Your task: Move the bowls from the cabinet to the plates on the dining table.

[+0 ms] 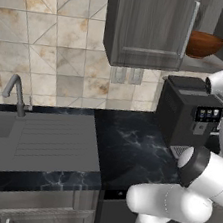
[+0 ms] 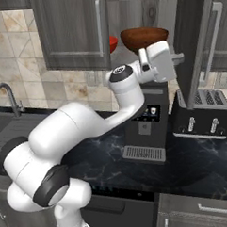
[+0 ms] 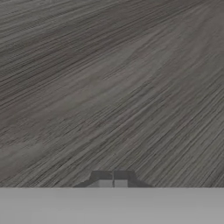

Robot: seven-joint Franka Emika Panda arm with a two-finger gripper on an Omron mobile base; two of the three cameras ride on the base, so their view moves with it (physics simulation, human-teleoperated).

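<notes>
The dark brown bowl [image 2: 144,38] [image 1: 204,44] stands on the open shelf of the cabinet [image 1: 146,28]. Left of it, the red bowl [image 2: 112,43] peeks out from behind the closed left door. The cabinet's right door [image 2: 196,45] is swung open and seen edge-on. My gripper [image 2: 179,59] is just below the brown bowl, pointing right at that open door. In the hand view its fingertips [image 3: 105,179] are pressed together, shut on nothing, with the door's wood grain very close ahead. The plates and the dining table are out of view.
A black coffee machine [image 2: 146,118] [image 1: 189,115] stands on the black marble counter [image 1: 128,146] right under my hand. A toaster [image 2: 202,113] sits to its right. A grey sink [image 1: 24,136] with a faucet [image 1: 16,92] lies to the left.
</notes>
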